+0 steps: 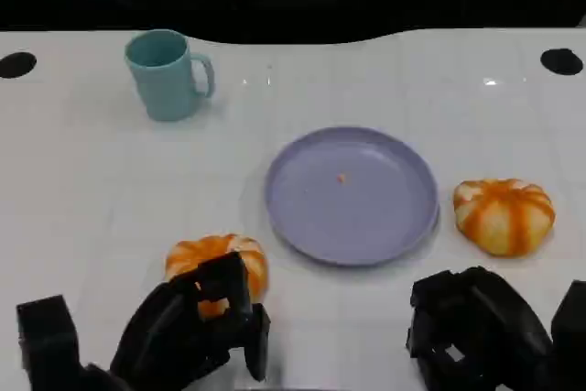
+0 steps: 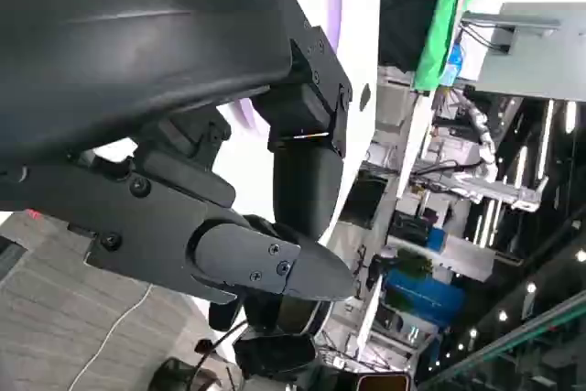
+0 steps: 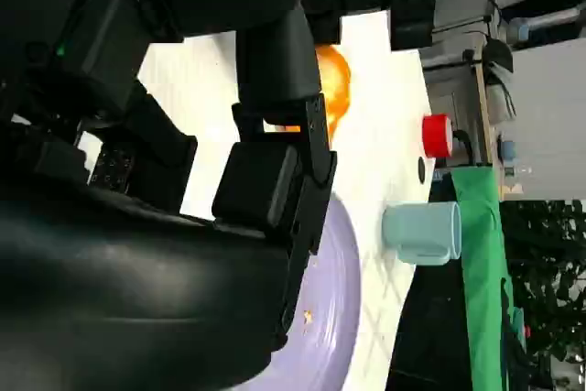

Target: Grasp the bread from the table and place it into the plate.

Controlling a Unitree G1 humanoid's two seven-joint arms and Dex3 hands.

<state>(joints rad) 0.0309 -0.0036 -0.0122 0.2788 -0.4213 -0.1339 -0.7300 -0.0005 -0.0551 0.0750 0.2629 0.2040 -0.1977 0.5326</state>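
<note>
While two orange-and-white striped bread rolls lie on the white table [image 1: 82, 199], I see the nearer bread [image 1: 217, 258] at the table's front, just left of the lavender plate [image 1: 352, 194], and my left hand [image 1: 188, 327] is at it. Black fingers [image 1: 224, 286] curl over the bread's near side and cover part of it; whether they actually grip it I cannot tell from the head view. The left wrist view shows the same hand [image 2: 265, 254] with its fingers drawn together, but the bread is hidden there behind the shell.

Apart from the plate on its right side sits the second bread [image 1: 504, 214], untouched. My right hand [image 1: 472, 327] is held above the table's front edge, near that second bread but apart from it, fingers curled in with nothing between them. From the right wrist view I see its fingers [image 3: 275, 180] bent in front of the plate's rim [image 3: 343, 318], with the nearer bread [image 3: 331, 80] beyond them.

The plate carries a single small orange crumb [image 1: 341, 178] near its middle. A light blue mug [image 1: 167, 74] stands upright at the far left of the table, handle turned to the right, well apart from the plate.
</note>
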